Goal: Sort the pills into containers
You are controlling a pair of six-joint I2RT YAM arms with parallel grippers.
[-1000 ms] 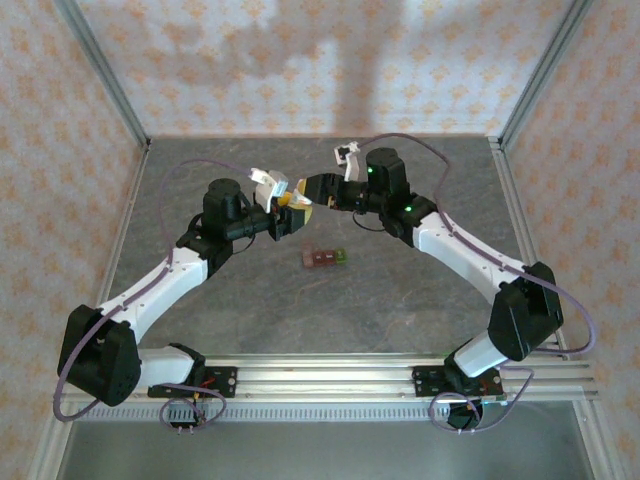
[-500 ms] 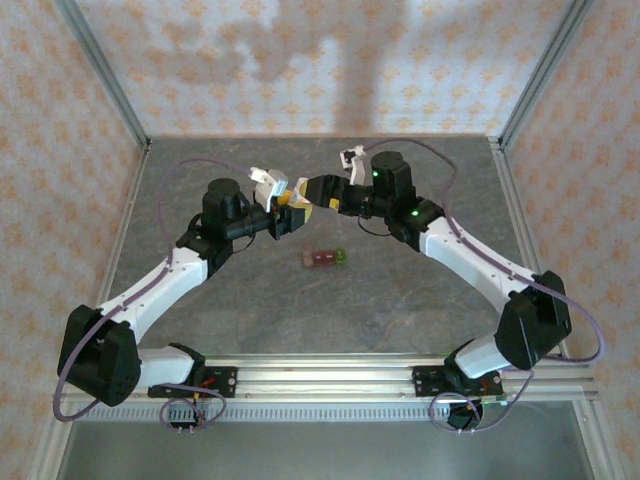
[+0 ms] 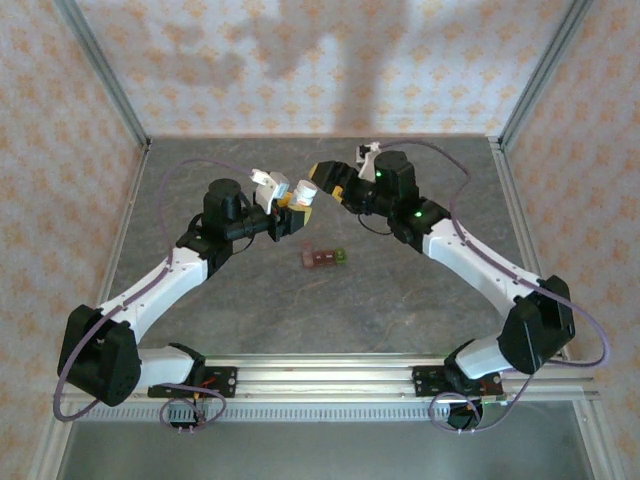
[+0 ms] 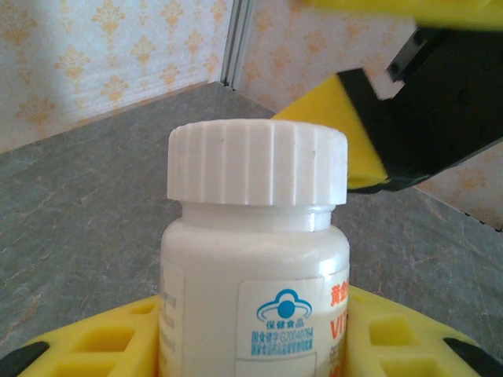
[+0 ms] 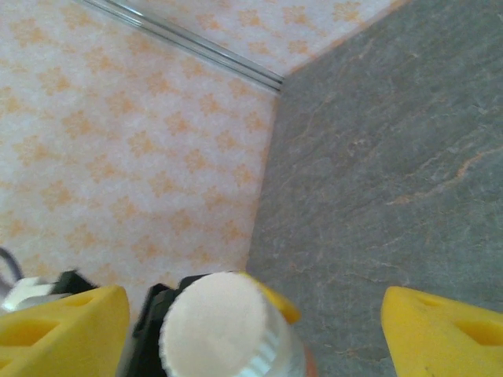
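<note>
Left gripper: the left gripper (image 3: 291,204) is clamped on one white pill bottle (image 4: 253,314). Its two yellow pads (image 4: 94,345) press the bottle's lower body at 9 and 3 o'clock in the left wrist view.
Bottle: upright in that view, with one ribbed white cap (image 4: 258,161) screwed on. One label carries a blue logo and orange lettering that is cut off at the edge.
Right gripper: the right gripper (image 5: 253,330) has its jaws spread wide and grips nothing. Its two yellow fingers (image 5: 63,330) stand at 9 and 3 o'clock of the cap in the right wrist view, each with clear space to the cap.
Meeting point: in the top view, the left gripper reaches the bottle from 8 o'clock. The right one reaches it from about 2 o'clock.
Containers: the containers (image 3: 325,257) are one short strip lying flat on the table, reddish-brown with its green end at 3 o'clock. The strip is between 5 and 6 o'clock of the bottle and well apart from both grippers. Its compartments are too small to count.
Arms: two, white and black. The right one shows two green lights.
Table: one grey stone-patterned table (image 3: 400,300).
Walls: patterned walls (image 3: 300,80) at 9, 12 and 3 o'clock.
</note>
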